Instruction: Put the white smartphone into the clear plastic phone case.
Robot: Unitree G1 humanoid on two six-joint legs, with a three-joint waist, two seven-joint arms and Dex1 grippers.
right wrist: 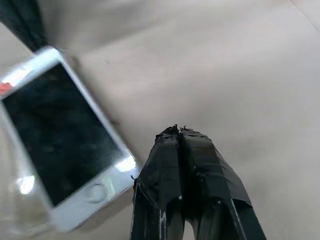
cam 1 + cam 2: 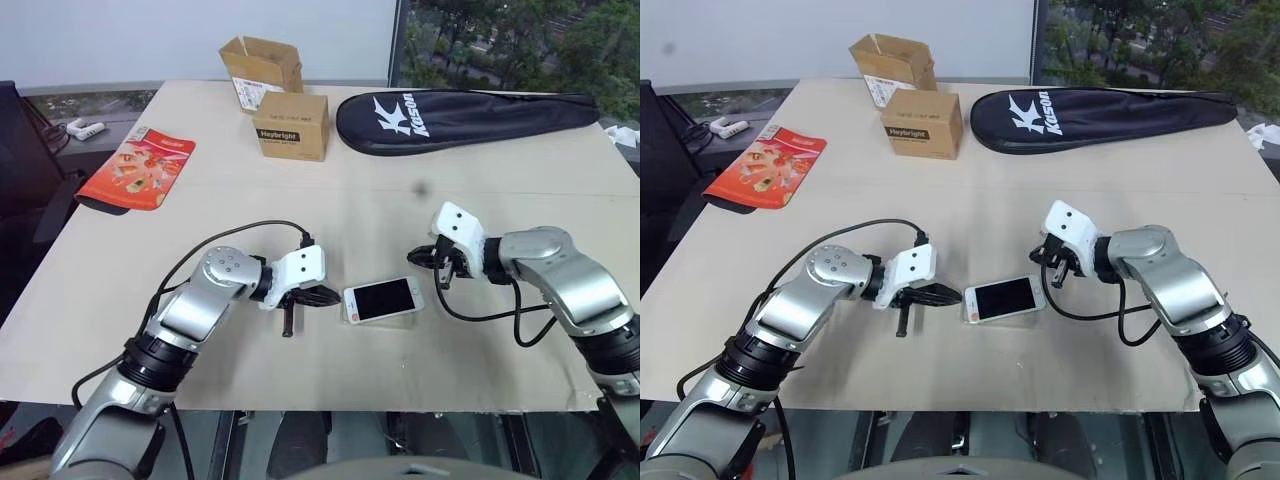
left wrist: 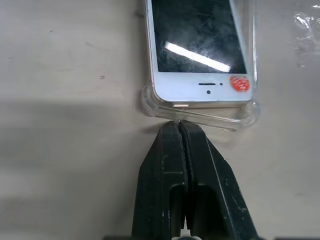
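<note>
With the phone (image 2: 383, 298) laid on the case (image 3: 248, 107) on the tabletop (image 2: 400, 200), seemingly not fully pressed in, and both the left hand (image 2: 325, 296) and right hand (image 2: 437, 266) pressed together on nothing, the case could be pushed away if one end is nudged.

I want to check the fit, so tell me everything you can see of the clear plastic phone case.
The clear plastic phone case is a thin, transparent shell with rounded corners and low raised edges. It lies flat on the table under the white smartphone, whose end sits inside its rim. The shut left gripper touches its end edge.
</note>
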